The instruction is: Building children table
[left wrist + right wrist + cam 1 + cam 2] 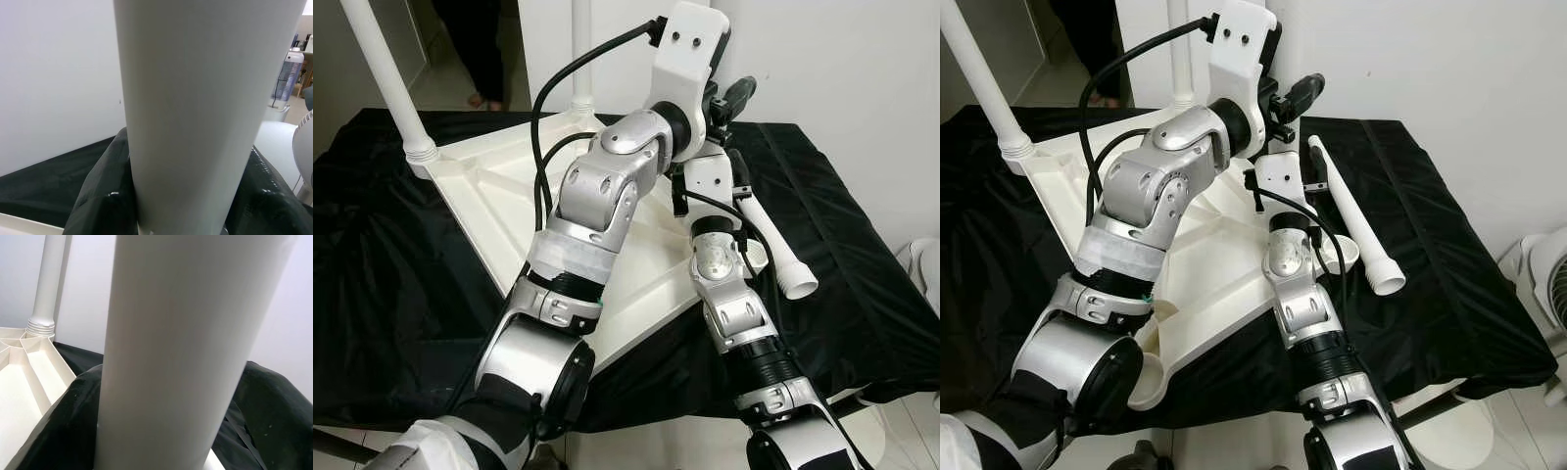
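- Nearest the lens sat the silver left arm (592, 211), bent up and over the upturned white plastic tabletop (499, 186), which lay on a black cloth (382, 294).
- Progress looked about halfway: one white tubular leg (382, 73) stood screwed into the tabletop's far-left corner, and a second white leg (579, 49) stood at its far corner.
- Left to do, by my reading: the round socket (1340, 257) at the tabletop's right corner was bare, and so was the socket (1146, 377) at its near corner.
- The third white leg (1356, 220) slanted just off the tabletop's right edge, its flared open end beside that right socket; I couldn't tell whether it rested on the cloth.
- The left gripper (1295, 98) was up around another, upright white leg, beyond the tabletop's right edge.
- The right gripper (1304, 182) was lower, around the same leg.
- Both wrist cameras had a white tube pressed close in front, but whether either gripper was clamped or slack on it, I cannot tell.
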You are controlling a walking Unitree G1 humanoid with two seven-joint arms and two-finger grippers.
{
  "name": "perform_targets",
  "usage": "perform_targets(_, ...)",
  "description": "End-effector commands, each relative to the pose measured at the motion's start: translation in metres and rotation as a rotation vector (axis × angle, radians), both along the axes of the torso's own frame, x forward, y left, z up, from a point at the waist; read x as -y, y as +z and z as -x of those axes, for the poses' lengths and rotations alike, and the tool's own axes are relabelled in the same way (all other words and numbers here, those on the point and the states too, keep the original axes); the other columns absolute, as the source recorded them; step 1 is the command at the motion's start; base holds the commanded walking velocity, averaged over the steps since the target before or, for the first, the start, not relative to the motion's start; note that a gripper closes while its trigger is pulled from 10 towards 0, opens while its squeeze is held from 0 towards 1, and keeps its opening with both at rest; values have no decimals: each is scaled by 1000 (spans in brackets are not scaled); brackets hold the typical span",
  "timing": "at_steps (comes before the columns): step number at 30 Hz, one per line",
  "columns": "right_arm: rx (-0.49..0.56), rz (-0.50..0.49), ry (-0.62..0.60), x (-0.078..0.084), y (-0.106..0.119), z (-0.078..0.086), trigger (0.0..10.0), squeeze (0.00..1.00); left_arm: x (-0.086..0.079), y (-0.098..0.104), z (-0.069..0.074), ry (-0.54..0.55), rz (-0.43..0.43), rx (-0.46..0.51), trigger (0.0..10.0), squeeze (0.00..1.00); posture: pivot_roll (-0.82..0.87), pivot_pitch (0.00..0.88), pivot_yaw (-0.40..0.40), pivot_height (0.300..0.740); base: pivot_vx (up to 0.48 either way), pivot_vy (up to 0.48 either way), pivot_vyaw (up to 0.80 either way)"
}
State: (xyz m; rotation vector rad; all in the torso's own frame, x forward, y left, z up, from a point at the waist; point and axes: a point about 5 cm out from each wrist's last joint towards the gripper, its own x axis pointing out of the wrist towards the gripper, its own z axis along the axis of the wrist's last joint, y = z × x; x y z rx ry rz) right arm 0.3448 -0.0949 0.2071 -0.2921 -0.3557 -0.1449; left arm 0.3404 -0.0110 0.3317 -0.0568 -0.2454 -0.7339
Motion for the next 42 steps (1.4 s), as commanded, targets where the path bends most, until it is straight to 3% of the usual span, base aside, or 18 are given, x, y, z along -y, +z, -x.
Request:
perform_targets(1, -21, -18, -40, 8, -6, -2, 8863, 0, -5, 13, -1, 125, 34, 27, 10000, 0, 60, 0, -25, 740, 0, 0, 0)
perform_targets(3, -23, -22, -43, 8, -6, -3, 9451, 0, -5, 14, 0, 125, 37, 30, 10000, 0, 62, 0, -26, 740, 0, 0, 0)
perform_targets(6, -26, -27, -44, 9, -7, -3, 9294, 0, -5, 15, 0, 125, 40, 32, 10000, 0, 64, 0, -27, 740, 0, 0, 0)
perform_targets(7, -31, -38, -49, 9, -8, -4, 9843, 0, -5, 17, 1, 124, 42, 36, 10000, 0, 64, 0, -27, 740, 0, 0, 0)
perform_targets(9, -37, -47, -50, 9, -9, -4, 9804, 0, -5, 17, 2, 122, 44, 39, 10000, 0, 67, 0, -27, 740, 0, 0, 0)
perform_targets(10, -36, -50, -55, 9, -9, -4, 7255, 0, -5, 19, 3, 119, 47, 41, 10000, 0, 69, 0, -27, 740, 0, 0, 0)
perform_targets(12, -35, -57, -61, 10, -9, -5, 5098, 0, -4, 19, 4, 116, 48, 42, 10000, 0, 70, 0, -28, 740, 0, 0, 0)
perform_targets(15, -26, -45, -62, 10, -9, -5, 5098, 0, -4, 20, 5, 114, 49, 43, 10000, 0, 70, 0, -28, 740, 0, 0, 0)
perform_targets(16, -24, -46, -67, 10, -9, -5, 3922, 0, -4, 20, 5, 114, 50, 43, 10000, 0, 70, 0, -27, 740, 0, 0, 0)
perform_targets(18, -28, -64, -67, 10, -9, -5, 3922, 0, -3, 20, 5, 109, 50, 41, 10000, 0, 69, 0, -26, 740, 0, 0, 0)
perform_targets(19, -24, -67, -70, 10, -8, -6, 2118, 0, -3, 20, 6, 106, 50, 41, 10000, 0, 69, 0, -26, 740, 0, 0, 0)
perform_targets(20, -16, -68, -76, 11, -7, -6, 2784, 0, -2, 20, 6, 104, 50, 40, 10000, 0, 70, 0, -26, 740, 0, 0, 0)
perform_targets(23, -6, -71, -81, 11, -4, -7, 2941, 0, -1, 20, 8, 98, 49, 41, 10000, 0, 70, 0, -25, 740, 0, 0, 0)
perform_targets(24, -3, -76, -84, 11, -4, -7, 431, 0, -1, 20, 8, 96, 49, 42, 10000, 0, 71, 0, -26, 740, 0, 0, 0)
perform_targets(37, -2, -96, -95, 11, -3, -8, 0, 0, 2, 16, 8, 97, 11, 42, 10000, 0, 77, 0, -21, 740, 0, 0, 0)
perform_targets(38, -13, -105, -88, 10, -5, -8, 1255, 0, 2, 15, 9, 84, 16, 39, 10000, 0, 77, 0, -21, 740, 0, 0, 0)
perform_targets(39, -30, -113, -79, 10, -6, -9, 10000, 0, 3, 14, 10, 59, 41, 22, 10000, 1000, 77, 0, -21, 740, 0, 0, 0)
perform_targets(42, -49, -127, -68, 9, -8, -9, 10000, 0, 4, 13, 12, 25, 64, 11, 10000, 1000, 76, 0, -20, 740, 0, 0, 0)
